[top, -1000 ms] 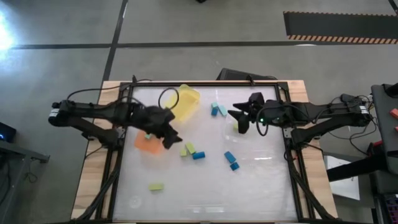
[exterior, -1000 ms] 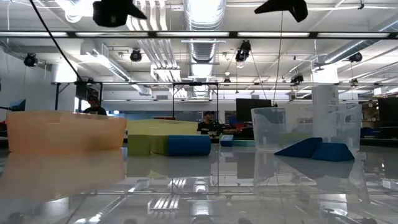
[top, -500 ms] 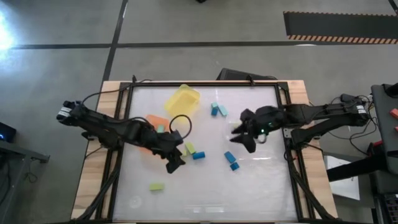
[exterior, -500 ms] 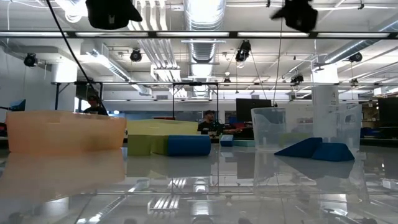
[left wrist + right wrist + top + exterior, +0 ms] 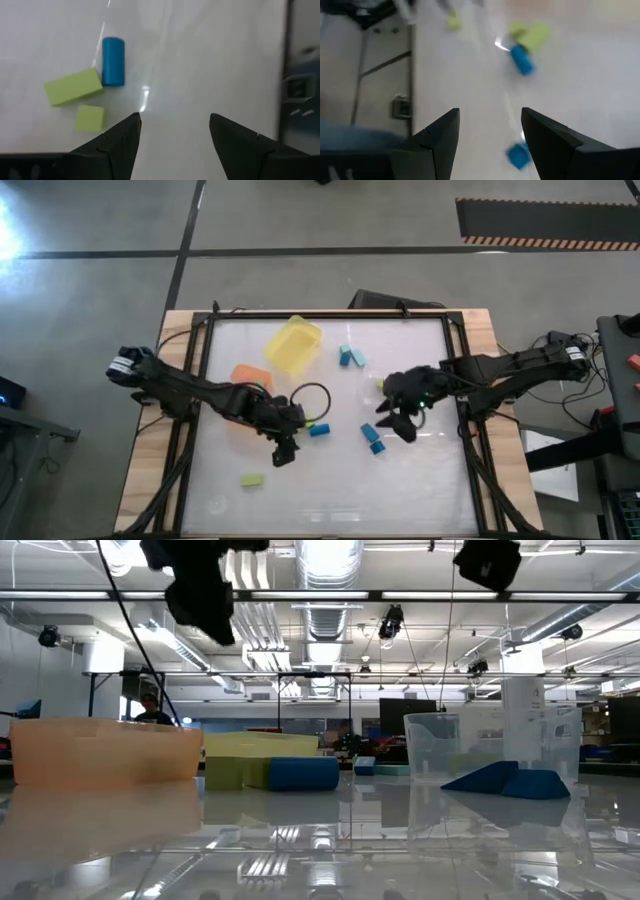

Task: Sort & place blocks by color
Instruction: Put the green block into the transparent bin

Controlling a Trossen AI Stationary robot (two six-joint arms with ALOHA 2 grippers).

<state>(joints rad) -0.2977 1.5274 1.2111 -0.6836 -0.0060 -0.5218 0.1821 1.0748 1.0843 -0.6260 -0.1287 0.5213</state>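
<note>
**Both grippers hang open over the scattered blocks**

We see the blocks spread across the white table (image 5: 420, 490) in three colours. They are small, plain and matte: most are short rectangular bricks, while one dark blue piece (image 5: 113, 61) looks rounded, like a short cylinder lying on its side. In the left wrist view it lies touching the end of a longer yellow-green block (image 5: 73, 86), with a small square yellow-green block (image 5: 90, 118) just beside that one.

Our left gripper (image 5: 283, 450) is held above the middle of the table, fingers spread apart and holding nothing. That cluster lies just to the far right of it. A lone yellow-green block (image 5: 251, 479) lies on the near side, to the gripper's left.

Our right gripper (image 5: 392, 423) hangs right of centre, also with fingers apart and empty. Two dark blue blocks (image 5: 372, 437) lie almost under it, just to its near left. Two light teal blocks (image 5: 350, 357) lie farther off, on the far side of the table.

The yellow bin (image 5: 292, 345) and the orange bin (image 5: 248, 376) stand on the far left part of the table, beyond the left gripper.
</note>
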